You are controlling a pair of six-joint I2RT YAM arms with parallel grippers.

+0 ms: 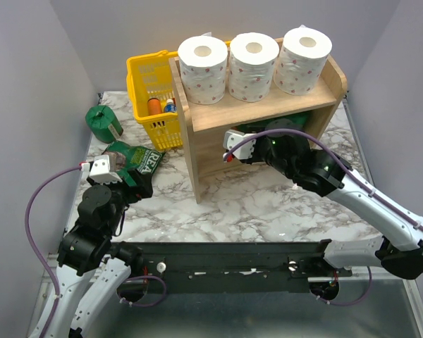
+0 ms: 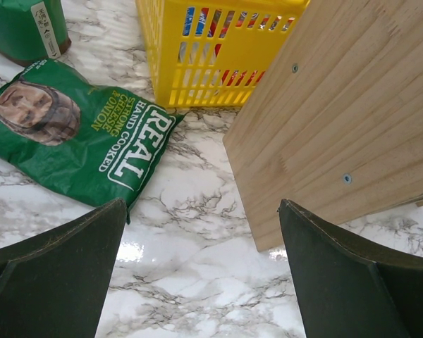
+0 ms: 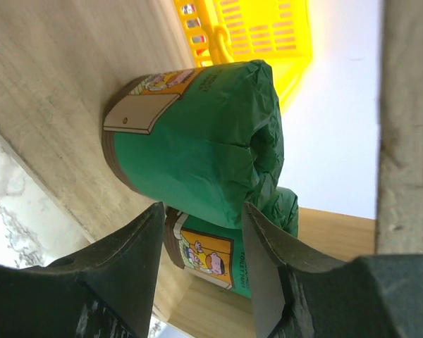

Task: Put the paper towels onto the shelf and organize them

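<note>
Three white dotted paper towel rolls (image 1: 250, 65) stand in a row on the top tier of the wooden shelf (image 1: 197, 162). Two green-wrapped rolls lie in the lower tier, side by side. My right gripper (image 1: 257, 141) reaches into that tier. In the right wrist view it (image 3: 203, 215) is open just short of the nearer roll and touches neither. A third green roll (image 1: 99, 121) stands on the table at the far left. My left gripper (image 1: 137, 182) is open and empty above the marble near the shelf's left side (image 2: 338, 105).
A yellow plastic basket (image 1: 144, 77) with bottles stands against the shelf's left side. A flat green "REAL" chip bag (image 2: 77, 134) lies on the table between the basket and my left gripper (image 2: 203, 204). Grey walls close in on both sides.
</note>
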